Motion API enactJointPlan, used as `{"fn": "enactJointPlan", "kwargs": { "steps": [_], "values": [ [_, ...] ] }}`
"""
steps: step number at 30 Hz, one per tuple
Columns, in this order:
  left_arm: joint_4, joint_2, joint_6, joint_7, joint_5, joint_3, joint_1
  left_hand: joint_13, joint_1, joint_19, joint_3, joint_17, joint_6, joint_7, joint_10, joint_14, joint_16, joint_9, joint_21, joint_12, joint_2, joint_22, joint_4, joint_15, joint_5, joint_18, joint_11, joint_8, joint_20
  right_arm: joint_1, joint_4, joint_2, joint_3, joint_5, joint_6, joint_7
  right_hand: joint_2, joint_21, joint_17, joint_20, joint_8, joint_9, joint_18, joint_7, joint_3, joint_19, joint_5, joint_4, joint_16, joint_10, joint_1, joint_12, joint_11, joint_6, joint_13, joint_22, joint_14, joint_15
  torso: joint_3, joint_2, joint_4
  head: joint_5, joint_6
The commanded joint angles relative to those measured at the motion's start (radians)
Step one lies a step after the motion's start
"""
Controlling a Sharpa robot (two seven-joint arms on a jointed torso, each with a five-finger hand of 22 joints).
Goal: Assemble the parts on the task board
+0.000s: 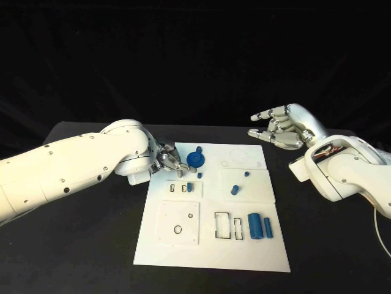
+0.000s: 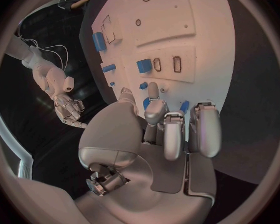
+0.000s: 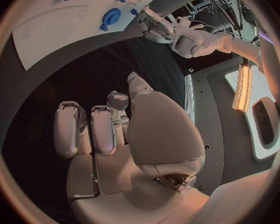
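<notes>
Two blue cylinders lie side by side near the task board's near right corner, long axes running near-to-far. Blue gear flat at far left, left robot hand beside it, grip unclear. Right robot hand off-board above the surface, fingers curled, empty.

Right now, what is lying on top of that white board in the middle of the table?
On the task board lie small blue parts: a gear, two cylinders on their sides and a few smaller pieces. The left hand covers the board's edge beside the gear, so anything under it is hidden.
</notes>
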Motion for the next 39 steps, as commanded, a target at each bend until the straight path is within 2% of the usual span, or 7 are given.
{"fn": "enactJointPlan", "kwargs": {
  "steps": [1, 5, 9, 20, 24, 31, 39],
  "values": [
    [-0.012, 0.02, 0.109, -0.035, -0.033, -0.003, 0.003, 0.002, -0.018, 0.009, -0.016, 0.263, -0.013, -0.001, 0.006, 0.105, 0.003, 0.01, 0.008, 0.005, 0.002, 0.034, 0.001, -0.009, -0.005, -0.021, 0.001, 0.009, -0.001, 0.0, -0.005, 0.003, 0.0, -0.007, 0.003, -0.019, -0.001, 0.001, 0.014, 0.001, 0.004, 0.002, 0.013, 0.0, -0.009, 0.0, 0.008, 0.0, 0.008, 0.008, -0.014, 0.015, 0.0, 0.006, 0.008, 0.006, 0.044, 0.001, -0.0022, 0.002, -0.0015, 0.001, -0.002],
    [-0.021, 0.036, 0.147, -0.042, -0.039, -0.005, 0.004, 0.002, -0.026, 0.009, -0.027, 0.263, -0.019, -0.001, 0.004, 0.105, 0.003, 0.019, 0.009, 0.004, 0.006, 0.036, 0.001, -0.01, -0.005, -0.022, 0.001, 0.013, -0.001, 0.0, -0.01, 0.005, 0.0, -0.009, 0.003, -0.024, -0.001, 0.001, 0.015, 0.001, 0.004, 0.002, 0.013, 0.0, -0.009, 0.001, 0.008, 0.001, 0.008, 0.009, -0.014, 0.015, 0.0, 0.006, 0.008, 0.006, 0.044, 0.001, -0.0022, 0.004, -0.0037, 0.008, -0.006],
    [-0.032, 0.05, 0.166, -0.046, -0.042, -0.007, 0.004, 0.001, -0.025, 0.007, -0.031, 0.263, -0.023, -0.001, 0.002, 0.105, 0.003, 0.023, 0.008, 0.003, 0.009, 0.034, 0.0, -0.01, -0.005, -0.021, 0.001, 0.015, -0.001, 0.0, -0.014, 0.007, 0.0, -0.01, 0.004, -0.026, -0.001, 0.0, 0.014, 0.001, 0.004, 0.002, 0.013, 0.0, -0.011, 0.0, 0.009, 0.001, 0.008, 0.009, -0.016, 0.014, -0.001, 0.006, 0.007, 0.005, 0.044, 0.001, -0.002, 0.004, -0.0027, 0.004, -0.002],
    [-0.044, 0.072, 0.185, -0.048, -0.049, -0.008, 0.004, 0.005, -0.001, 0.008, -0.036, 0.263, -0.033, 0.0, 0.001, 0.105, 0.003, 0.039, 0.01, 0.005, 0.026, 0.037, -0.004, -0.009, -0.004, -0.022, 0.001, 0.025, -0.001, 0.0, -0.025, 0.013, 0.0, -0.011, 0.012, -0.032, -0.001, -0.002, 0.011, 0.001, 0.004, 0.002, 0.014, 0.0, -0.012, -0.003, 0.009, 0.001, 0.006, 0.007, -0.016, 0.011, -0.001, 0.006, 0.005, 0.002, 0.044, 0.001, -0.0031, 0.004, -0.0012, 0.009, -0.01],
    [-0.049, 0.077, 0.187, -0.048, -0.052, -0.008, 0.004, 0.006, 0.01, 0.008, -0.036, 0.263, -0.036, 0.0, 0.001, 0.105, 0.003, 0.045, 0.01, 0.005, 0.032, 0.039, -0.005, -0.009, -0.004, -0.022, 0.001, 0.028, -0.001, 0.0, -0.028, 0.015, 0.0, -0.011, 0.014, -0.033, -0.001, -0.004, 0.01, 0.001, 0.004, 0.002, 0.015, 0.0, -0.012, -0.005, 0.01, 0.001, 0.005, 0.006, -0.016, 0.007, -0.001, 0.006, 0.002, -0.001, 0.044, 0.001, -0.0028, 0.004, -0.0007, 0.01, -0.009],
    [-0.073, 0.091, 0.197, -0.049, -0.039, -0.008, 0.003, 0.011, 0.055, 0.008, -0.023, 0.263, -0.045, 0.0, 0.002, 0.105, 0.003, 0.065, 0.011, 0.008, 0.054, 0.042, -0.009, -0.008, -0.003, -0.022, 0.002, 0.037, 0.001, -0.001, -0.033, 0.019, 0.0, -0.011, 0.018, -0.033, -0.001, -0.004, 0.009, 0.001, 0.004, 0.002, 0.015, 0.0, -0.012, -0.005, 0.01, 0.001, 0.004, 0.004, -0.016, 0.004, -0.001, 0.006, -0.001, -0.002, 0.043, 0.001, -0.0037, 0.004, -0.0022, 0.012, -0.011],
    [-0.085, 0.106, 0.211, -0.051, -0.032, -0.008, 0.003, 0.014, 0.071, 0.009, -0.017, 0.263, -0.047, 0.0, 0.003, 0.105, 0.003, 0.073, 0.013, 0.009, 0.058, 0.045, -0.01, -0.007, -0.002, -0.022, 0.002, 0.041, 0.002, -0.001, -0.04, 0.024, 0.0, -0.01, 0.021, -0.033, 0.0, -0.005, 0.008, 0.001, 0.004, 0.002, 0.015, 0.0, -0.013, -0.006, 0.013, 0.001, 0.004, 0.004, -0.017, 0.002, -0.001, 0.007, -0.002, -0.004, 0.043, 0.001, -0.0029, 0.003, -0.0026, 0.012, -0.014]
  ]
}}
